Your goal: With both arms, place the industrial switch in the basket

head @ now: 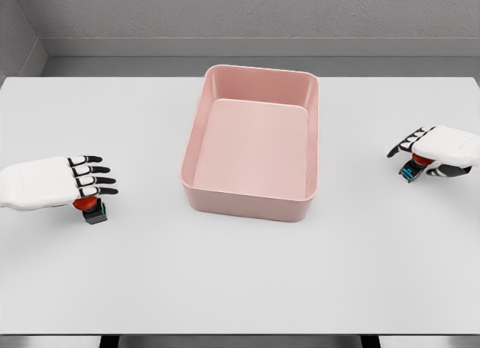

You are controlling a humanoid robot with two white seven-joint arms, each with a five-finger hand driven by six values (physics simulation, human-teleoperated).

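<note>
While the pink basket sits at frame centre on the white table, the left hand at mid-left lies flat, fingers extended, over a red-topped switch. At mid-right, the right hand holds its fingers extended over a second switch.

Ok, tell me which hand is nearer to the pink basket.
The left hand, by a small margin. It sits over a red-topped switch left of the pink basket; the right hand sits over another switch farther out on the basket's right.
</note>
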